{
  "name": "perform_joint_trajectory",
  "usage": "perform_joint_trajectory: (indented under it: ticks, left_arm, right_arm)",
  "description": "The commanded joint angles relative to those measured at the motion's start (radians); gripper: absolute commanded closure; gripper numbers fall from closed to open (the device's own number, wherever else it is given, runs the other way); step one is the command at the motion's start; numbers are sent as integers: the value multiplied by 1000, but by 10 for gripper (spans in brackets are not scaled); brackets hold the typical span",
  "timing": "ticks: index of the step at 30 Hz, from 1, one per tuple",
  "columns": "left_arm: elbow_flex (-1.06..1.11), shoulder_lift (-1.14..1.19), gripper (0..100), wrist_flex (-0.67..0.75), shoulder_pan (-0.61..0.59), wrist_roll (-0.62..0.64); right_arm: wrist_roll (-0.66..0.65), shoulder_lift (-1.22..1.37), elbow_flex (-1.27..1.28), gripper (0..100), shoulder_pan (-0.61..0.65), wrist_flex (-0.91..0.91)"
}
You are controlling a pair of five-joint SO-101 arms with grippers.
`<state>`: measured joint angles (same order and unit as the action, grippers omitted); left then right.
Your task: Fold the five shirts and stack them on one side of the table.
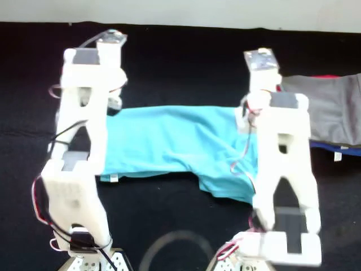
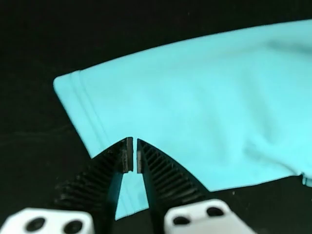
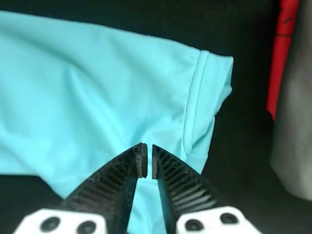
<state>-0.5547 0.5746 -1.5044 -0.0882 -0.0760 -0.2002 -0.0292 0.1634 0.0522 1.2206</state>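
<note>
While a turquoise shirt (image 1: 169, 141) lies spread across the middle of the black surface (image 1: 169, 68), both tools hang just above it, fingers together on nothing: the left tool (image 2: 132, 156) over one hemmed end, the right tool (image 3: 146, 161) over the other. A grey shirt (image 1: 333, 107) lies at the surface's right edge, on red cloth (image 3: 280, 48).

free: table (image 1: 180, 56) far edge, near-edge middle | blocked: teal shirt (image 1: 169, 141) mid-table, grey shirt (image 1: 333, 110) right edge
</note>
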Motion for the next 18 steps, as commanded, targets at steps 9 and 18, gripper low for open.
perform_joint_trajectory:
  ticks: [9,18]
  left_arm:
    - [-162,252,991,115,-119,15]
    - [-527,526,991,114,-148,14]
  right_arm:
    - [68,529,-294,974,22,-292]
    - [68,816,-696,974,-64,-309]
